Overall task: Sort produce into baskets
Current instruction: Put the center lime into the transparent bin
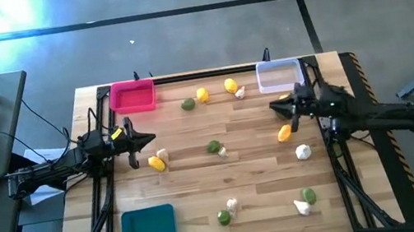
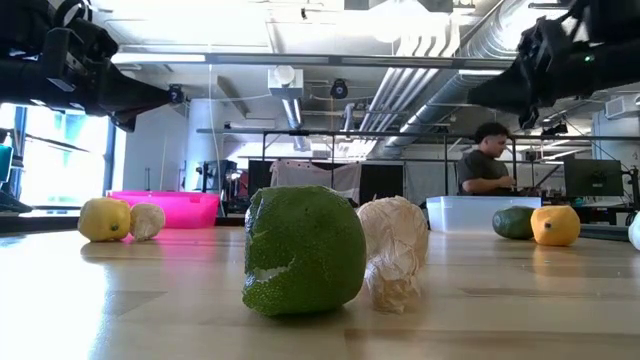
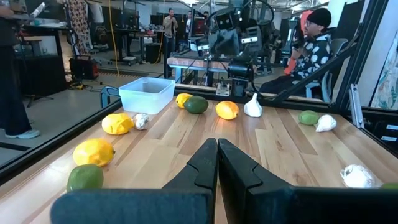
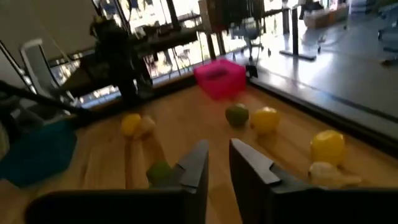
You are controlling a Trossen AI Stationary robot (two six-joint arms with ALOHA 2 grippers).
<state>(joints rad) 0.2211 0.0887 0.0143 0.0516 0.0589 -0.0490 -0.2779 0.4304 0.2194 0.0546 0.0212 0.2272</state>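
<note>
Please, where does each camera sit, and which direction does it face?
High: overhead, facing down; both arms, pink basket.
Low: table height, facing across past a lime; arms above.
Left wrist: over shut left gripper, toward clear basket.
Right wrist: over slightly parted right gripper, toward pink basket.
Shared: pink basket.

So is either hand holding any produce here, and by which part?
Nothing is held. The left hand is shut and empty above the table; the right hand has a small gap between its fingers with nothing in it.
</note>
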